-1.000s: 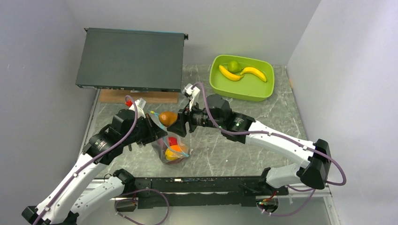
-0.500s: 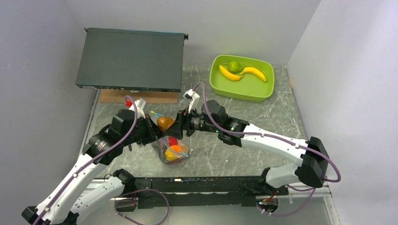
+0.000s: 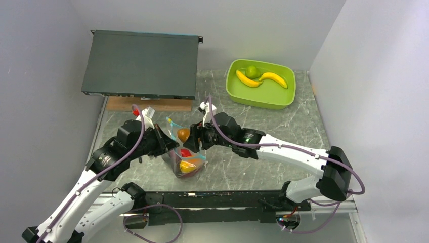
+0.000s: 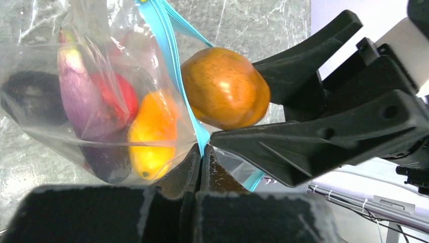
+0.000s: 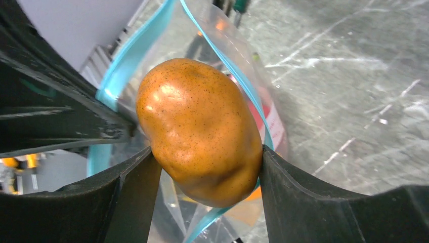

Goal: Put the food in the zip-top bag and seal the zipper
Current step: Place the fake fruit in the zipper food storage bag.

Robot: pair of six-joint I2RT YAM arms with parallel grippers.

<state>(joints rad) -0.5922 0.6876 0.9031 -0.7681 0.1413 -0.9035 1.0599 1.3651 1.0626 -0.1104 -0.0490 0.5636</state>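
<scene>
Jaws of the right gripper (image 3: 192,137) clamp the brown kiwi (image 5: 200,129) across its waist, long axis lying roughly along them, nose at the open zipper (image 4: 169,55). Left gripper (image 4: 201,156) pinches the zip-top bag (image 4: 76,61) lip. I judge the kiwi could snag that strip and drag the bag free

The right gripper (image 3: 186,136), clamped on the brown kiwi (image 3: 183,134), has dipped toward the table. The kiwi has therefore dropped from above and beyond the zip-top bag (image 3: 184,164) to its open mouth. The right arm has moved with it, its elbow drawn in from the right edge. The left gripper (image 3: 171,148), pinching the bag's rim, has barely moved. The far length of the zipper (image 3: 170,122) now stands raised, and the mouth is wider.
</scene>
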